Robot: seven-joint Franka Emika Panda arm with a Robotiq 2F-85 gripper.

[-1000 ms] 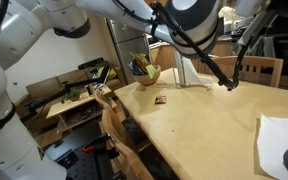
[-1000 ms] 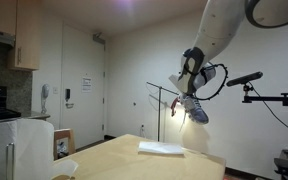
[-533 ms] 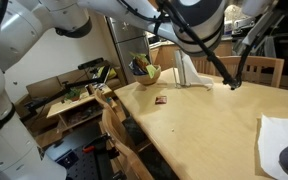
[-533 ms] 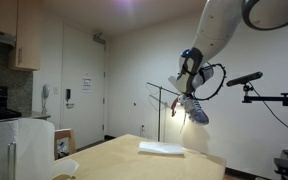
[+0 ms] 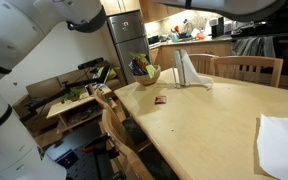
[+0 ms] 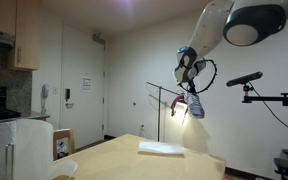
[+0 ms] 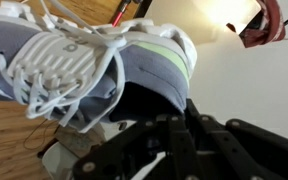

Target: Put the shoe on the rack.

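Observation:
The grey-lavender shoe [image 7: 74, 55] with white laces and a whitish sole fills the top left of the wrist view. My gripper [image 7: 149, 112] is shut on its collar at the dark opening. In an exterior view my gripper [image 6: 188, 78] holds the shoe [image 6: 193, 104] high in the air, toe down, above the far end of the table. A thin black rack [image 6: 164, 92] stands just beside it, against the wall. Whether shoe and rack touch I cannot tell. In the exterior view that looks along the table neither gripper nor shoe shows.
The wooden table [image 5: 199, 125] carries a white cloth [image 5: 280, 142], a small dark item [image 5: 160, 100], a bowl [image 5: 145, 72] and a napkin holder [image 5: 187, 68]. Chairs [image 5: 249, 68] stand round it. A black boom stand [image 6: 252, 90] is near the shoe.
The gripper has swung sideways and out of the view along the table. The shoe has risen slightly and shifted toward the rack, the gripper still shut on it.

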